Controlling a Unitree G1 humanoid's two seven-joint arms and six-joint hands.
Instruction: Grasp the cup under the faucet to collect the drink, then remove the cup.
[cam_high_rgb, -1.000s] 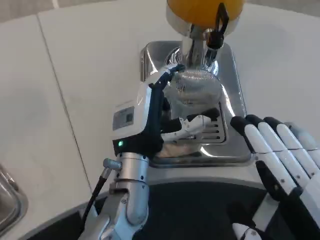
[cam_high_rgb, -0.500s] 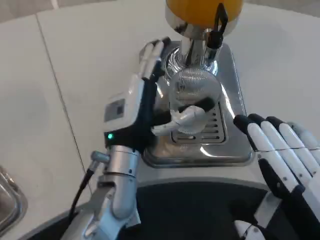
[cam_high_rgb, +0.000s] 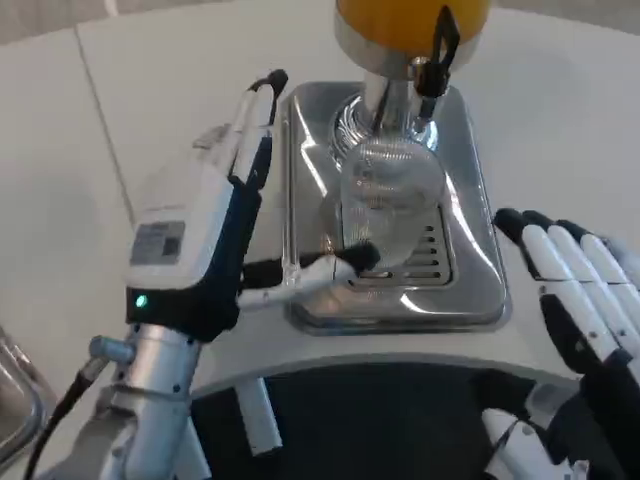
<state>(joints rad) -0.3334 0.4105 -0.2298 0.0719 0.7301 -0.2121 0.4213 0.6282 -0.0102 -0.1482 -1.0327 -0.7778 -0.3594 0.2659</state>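
My left hand (cam_high_rgb: 215, 215), fingers spread and holding nothing, sits at nine o'clock of the clear cup (cam_high_rgb: 385, 205) under the faucet (cam_high_rgb: 400, 95); I judge it is pulling away.

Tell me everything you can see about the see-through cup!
The cup is clear and looks like ribbed plastic. It stands upright on the shiny metal drip tray, right under the silver faucet of the orange drink dispenser. It looks empty. A finger of the left hand reaches its base; the rest of that hand is off to its side.
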